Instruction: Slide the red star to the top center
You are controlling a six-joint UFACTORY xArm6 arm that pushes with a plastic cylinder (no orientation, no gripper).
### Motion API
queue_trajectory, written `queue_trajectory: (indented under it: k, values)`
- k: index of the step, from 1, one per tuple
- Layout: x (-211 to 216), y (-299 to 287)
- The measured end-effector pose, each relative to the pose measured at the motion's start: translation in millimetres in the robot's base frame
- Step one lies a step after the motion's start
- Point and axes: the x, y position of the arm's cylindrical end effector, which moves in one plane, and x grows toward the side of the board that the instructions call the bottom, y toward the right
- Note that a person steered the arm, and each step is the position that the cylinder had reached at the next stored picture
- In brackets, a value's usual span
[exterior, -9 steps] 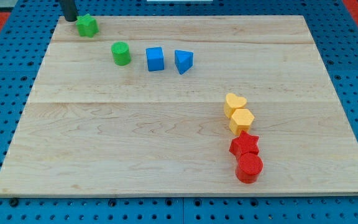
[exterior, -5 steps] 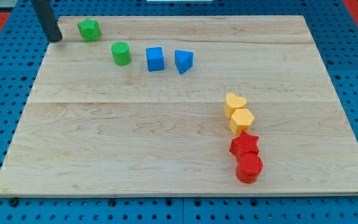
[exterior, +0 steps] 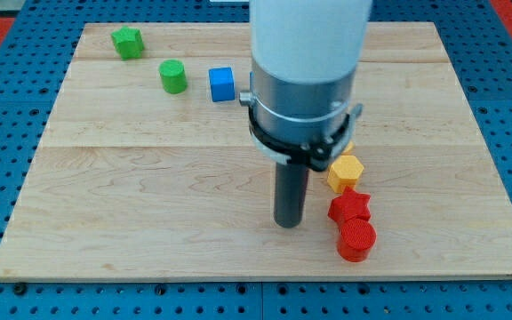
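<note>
Nearest me, the red cylinder block [exterior: 356,240] sits at the view's bottom right of the pale wooden board [exterior: 149,196], touching the red star block [exterior: 349,207] just above it. My tip [exterior: 288,223] rests just to the star's left, apart from it; a bare rod, it grasps nothing. Next comes the yellow hexagon block [exterior: 346,172], then the blue cube [exterior: 222,84], green cylinder [exterior: 173,76] and green star-like block [exterior: 127,42]. I can read no writing anywhere.

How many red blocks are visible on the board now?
2, touching at the view's lower right: the red star just right of my tip, and the red cylinder directly below it. The arm may hide others.
</note>
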Motion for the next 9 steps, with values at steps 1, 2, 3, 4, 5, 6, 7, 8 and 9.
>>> queue_trajectory:
  k: [1,2,3,4,5,6,7,8,9]
  values:
    - [-6.8,57.0]
    - [-12.5,129.9]
    - [-24.0,165.6]
    - [-62.0,168.9]
    - [-99.9,140.4]
    - [-138.9,149.6]
    - [-176.1,160.9]
    - [-200.1,117.6]
    - [-214.6,138.2]
